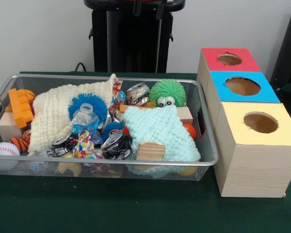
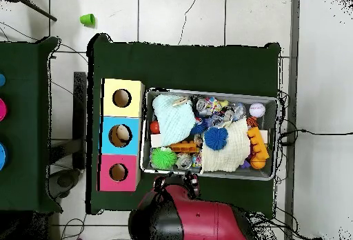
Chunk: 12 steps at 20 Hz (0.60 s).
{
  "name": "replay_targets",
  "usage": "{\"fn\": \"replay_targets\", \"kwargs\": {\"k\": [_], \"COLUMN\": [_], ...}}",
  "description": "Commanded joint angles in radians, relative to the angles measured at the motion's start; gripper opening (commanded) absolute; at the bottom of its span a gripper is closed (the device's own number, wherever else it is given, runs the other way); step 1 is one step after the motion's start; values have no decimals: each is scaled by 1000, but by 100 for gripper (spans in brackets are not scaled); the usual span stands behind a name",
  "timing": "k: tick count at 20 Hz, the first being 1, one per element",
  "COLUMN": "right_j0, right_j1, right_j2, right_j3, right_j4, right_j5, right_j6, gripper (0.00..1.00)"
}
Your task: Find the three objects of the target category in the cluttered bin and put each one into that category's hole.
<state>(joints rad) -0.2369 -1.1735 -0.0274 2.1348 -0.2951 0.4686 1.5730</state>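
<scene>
Your gripper (image 2: 176, 181) is pulled back on the robot's side of the large silver wire-mesh bin (image 2: 210, 176), hanging just outside its rim. It is wide open, and nothing shows in its grasp.

Straight past it, just inside the rim, sits the green spiky rubber ball with googly eyes (image 1: 167, 92) (image 2: 163, 158), the closest thing to the tool. Beside that ball lies a crushed silver can (image 1: 138, 93). Farther out from the gripper you've got the mint-green fluffy star-shaped cloth (image 1: 157, 133) (image 2: 172, 118), spread over the far corner on the boxes' side. Off to the gripper's right, a cream quilted muslin cloth (image 1: 63, 114) (image 2: 231, 153) drapes across the heap, with a blue spiky ball (image 1: 88, 103) (image 2: 216, 138) touching its edge and a clear plastic bottle (image 1: 85, 121) lying against that ball. Beyond the muslin, well to the right of the tool, you see an orange toothed plastic block (image 1: 20, 107) (image 2: 258, 144), and in the farthest right corner a white baseball (image 1: 5, 149) (image 2: 256, 110).

Now your target: the round hole (image 1: 229, 59) (image 2: 118, 172) in the red-topped pale wooden box (image 1: 247, 62) (image 2: 103, 182) lies to the gripper's left, just outside the bin's short end. It's the nearest of the three boxes to the tool. The blue-topped box (image 1: 269, 92) (image 2: 107, 135) comes next, touching it, and the yellow-topped box (image 1: 286, 131) (image 2: 108, 99) stands farthest out.
</scene>
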Motion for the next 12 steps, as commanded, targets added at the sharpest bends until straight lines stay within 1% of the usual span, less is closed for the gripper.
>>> {"fn": "replay_targets", "kwargs": {"k": [1,6,7,10,12], "right_j0": [-80,-232,-274,-372,-436], "right_j1": [67,57,61,77,100], "right_j2": [37,165,200,282,339], "right_j3": [-110,-78,-67,-55,-55], "right_j4": [-139,-95,-79,-74,-92], "right_j5": [-68,-73,-82,-103,-114], "right_j6": [-16,-117,-132,-153,-171], "gripper": [100,100,100,100,100]}}
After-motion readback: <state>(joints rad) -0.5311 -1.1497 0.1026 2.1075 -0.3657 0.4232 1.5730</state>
